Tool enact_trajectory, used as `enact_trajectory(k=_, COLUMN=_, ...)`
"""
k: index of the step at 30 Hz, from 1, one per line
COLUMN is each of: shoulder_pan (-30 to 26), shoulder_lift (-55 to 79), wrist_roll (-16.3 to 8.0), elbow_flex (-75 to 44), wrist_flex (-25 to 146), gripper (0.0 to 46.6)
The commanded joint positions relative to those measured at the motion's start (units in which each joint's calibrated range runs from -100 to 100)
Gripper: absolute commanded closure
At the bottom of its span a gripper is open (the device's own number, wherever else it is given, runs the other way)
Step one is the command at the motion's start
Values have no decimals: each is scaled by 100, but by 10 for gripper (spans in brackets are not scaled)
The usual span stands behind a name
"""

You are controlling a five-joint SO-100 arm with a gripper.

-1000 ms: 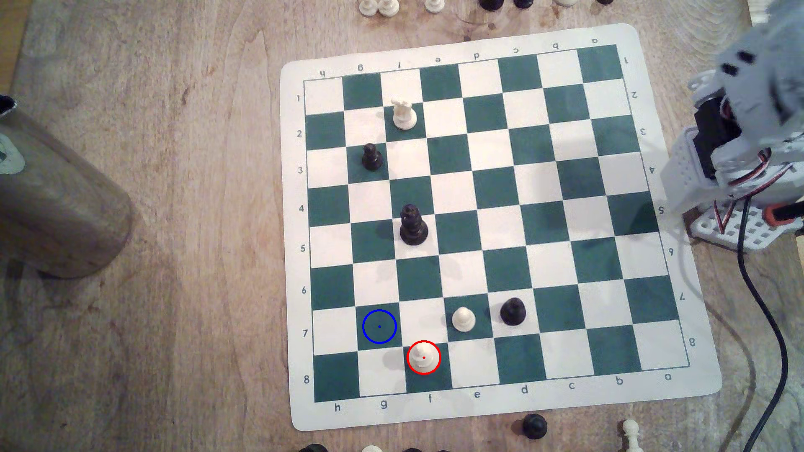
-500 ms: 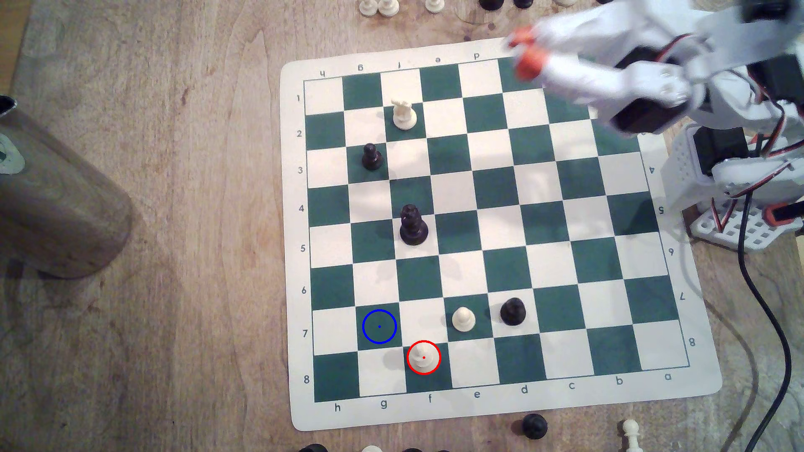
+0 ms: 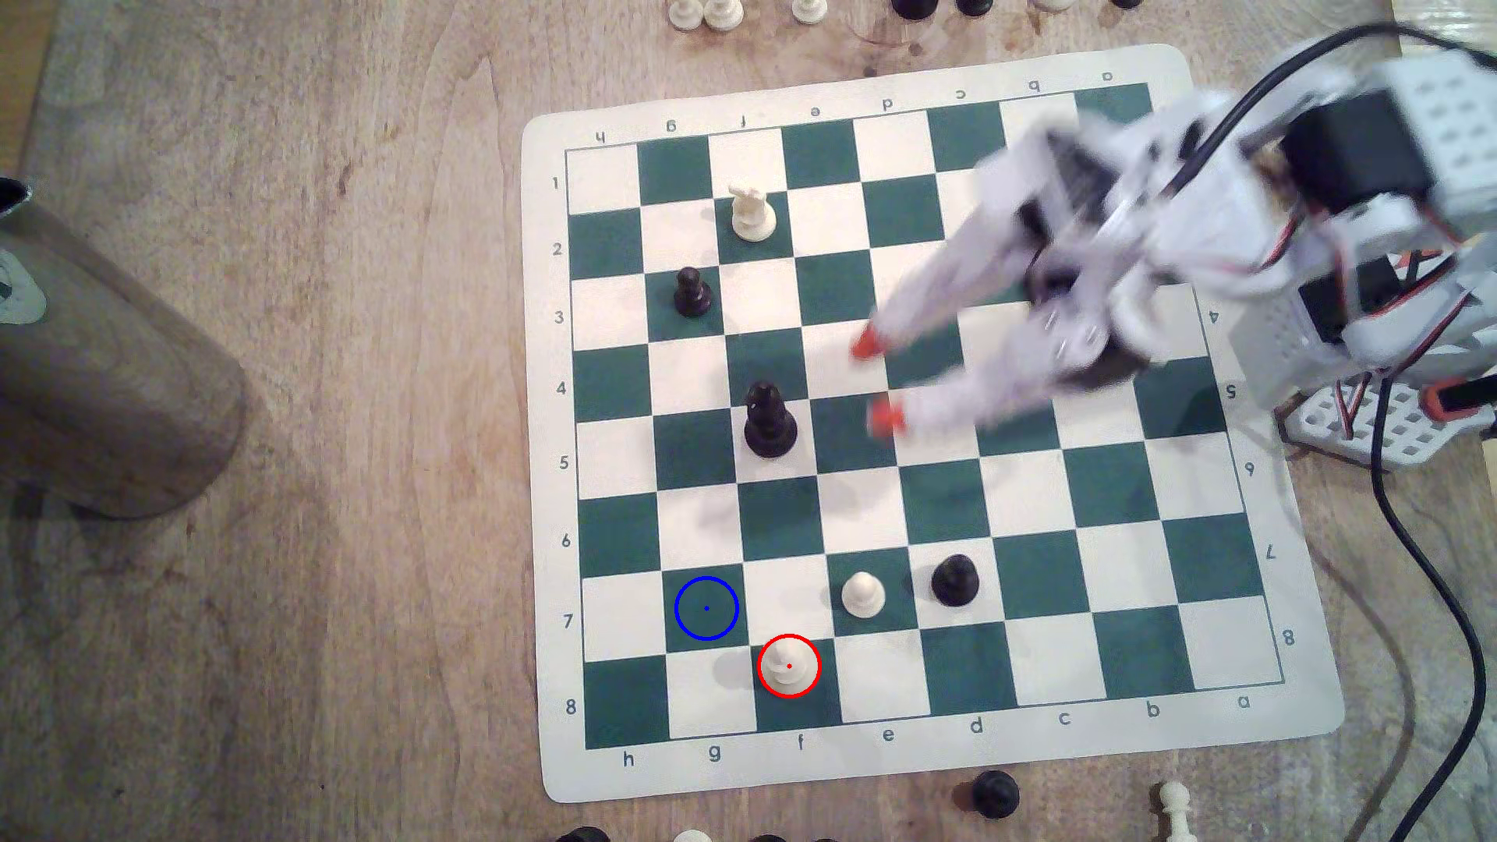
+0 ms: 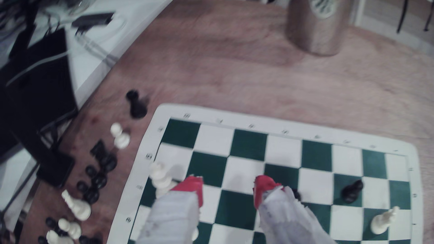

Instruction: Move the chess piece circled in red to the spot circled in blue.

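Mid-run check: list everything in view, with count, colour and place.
chess piece: one, cream-white, red-ringed green square, near edge.
spot: one, blue-ringed green square, bare.
white pawn: one, beside black pawn.
black king: one, mid-board.
small black piece: one, far side.
white notched piece: one, far side.
board: one, green-white mat.
spare pieces: several, black and white, off the mat.
metal cylinder: one, exterior view's left.
gripper: one, white, red-tipped jaws open, mid-board.
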Motion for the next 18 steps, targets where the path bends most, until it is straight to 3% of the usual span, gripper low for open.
enact_trajectory(k=1, shoulder_pan=-312, shoulder_lift=746, wrist_roll=-15, elbow_flex=-668, wrist_flex=-459, gripper=325)
enact_trajectory(k=6, shoulder_pan=-562, shoulder_lift=1595, wrist_roll=-73, elbow_flex=-1085, wrist_flex=-598, gripper=299)
enact_trajectory(k=15, shoulder_pan=-734, shoulder_lift=2707, wrist_roll=-132, elbow_flex=-1221, wrist_flex=-1253, gripper=319)
enact_trajectory(k=18, shoulder_pan=-742, shoulder_lift=2885, wrist_roll=-220, elbow_flex=-1239, wrist_flex=-1392, gripper=300)
